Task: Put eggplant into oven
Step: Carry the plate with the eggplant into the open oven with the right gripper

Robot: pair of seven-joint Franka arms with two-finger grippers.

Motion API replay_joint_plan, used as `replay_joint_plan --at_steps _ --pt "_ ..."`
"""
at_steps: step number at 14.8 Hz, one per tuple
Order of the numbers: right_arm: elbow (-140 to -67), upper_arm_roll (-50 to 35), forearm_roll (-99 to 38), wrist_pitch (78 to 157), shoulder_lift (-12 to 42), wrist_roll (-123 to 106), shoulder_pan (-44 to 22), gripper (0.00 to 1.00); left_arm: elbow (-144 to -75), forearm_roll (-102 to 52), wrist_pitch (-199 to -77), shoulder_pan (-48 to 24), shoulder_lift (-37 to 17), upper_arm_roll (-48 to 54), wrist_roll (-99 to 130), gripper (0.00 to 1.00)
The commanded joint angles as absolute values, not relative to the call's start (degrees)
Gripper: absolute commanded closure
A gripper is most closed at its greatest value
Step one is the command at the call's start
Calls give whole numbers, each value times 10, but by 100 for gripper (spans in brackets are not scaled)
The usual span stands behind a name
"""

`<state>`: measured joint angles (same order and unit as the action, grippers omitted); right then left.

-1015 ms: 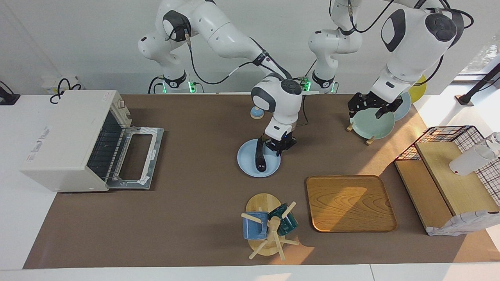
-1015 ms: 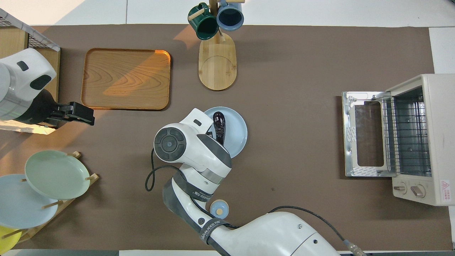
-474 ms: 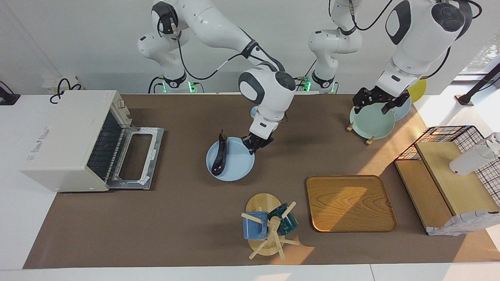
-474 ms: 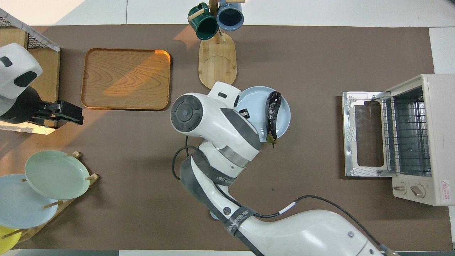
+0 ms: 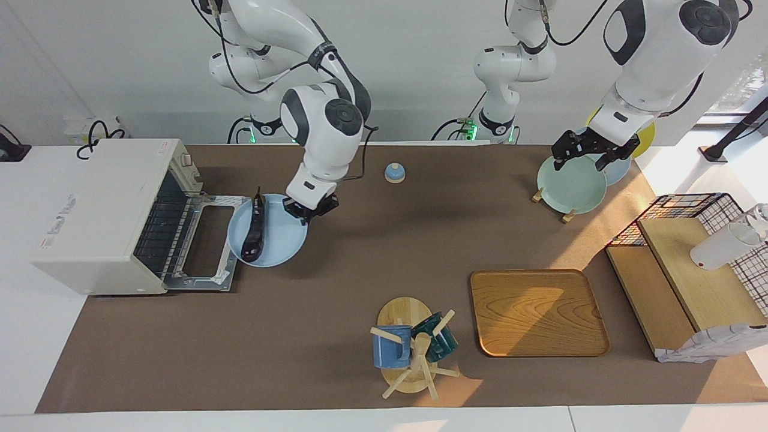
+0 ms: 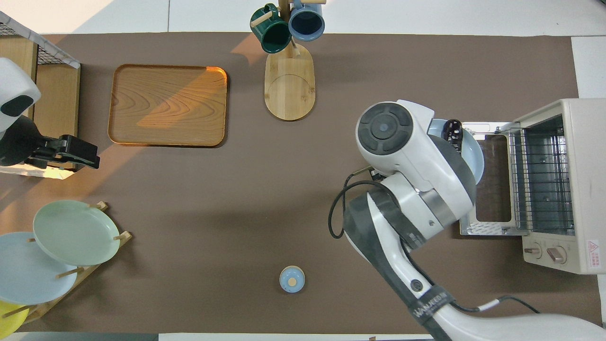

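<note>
Right end effector (image 5: 309,210) is pinching the rim of a light blue plate (image 5: 279,240) and holding it up over the outer edge of the oven's (image 5: 102,216) lowered door (image 5: 207,243), its fingertips pressed together on the plate's edge. On that plate, on the side away from the end effector and toward the oven's mouth, the eggplant (image 5: 254,231) is lying lengthwise, its stem tip pointing toward the robots. In the overhead view the right arm's wrist is covering most of the plate (image 6: 473,156), with only one end of the eggplant (image 6: 453,132) showing beside the oven (image 6: 568,184). A small blue bell (image 5: 394,173) is sitting on the worktop (image 5: 336,288), toward the left arm's end from this end effector.

Left end effector (image 5: 591,153) is waiting with fingers spread, hanging over the space between the plate rack and the wooden tray at its own end of the worktop.
</note>
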<state>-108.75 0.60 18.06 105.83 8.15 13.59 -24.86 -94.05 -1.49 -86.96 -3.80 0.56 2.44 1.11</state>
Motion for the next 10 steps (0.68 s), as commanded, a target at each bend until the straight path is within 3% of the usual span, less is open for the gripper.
replay_joint_plan --at_steps 1,6,10 --pt "-1221 -3 217 1121 -6 107 -198 100 -929 -20 -870 -33 1 32 21 0" --pt "-1227 -4 222 1177 0 -41 -50 100 -929 -21 -872 -34 1 32 38 0" --pt "-1251 -4 221 1186 -4 -66 -7 100 -933 -21 -871 -34 3 31 37 0"
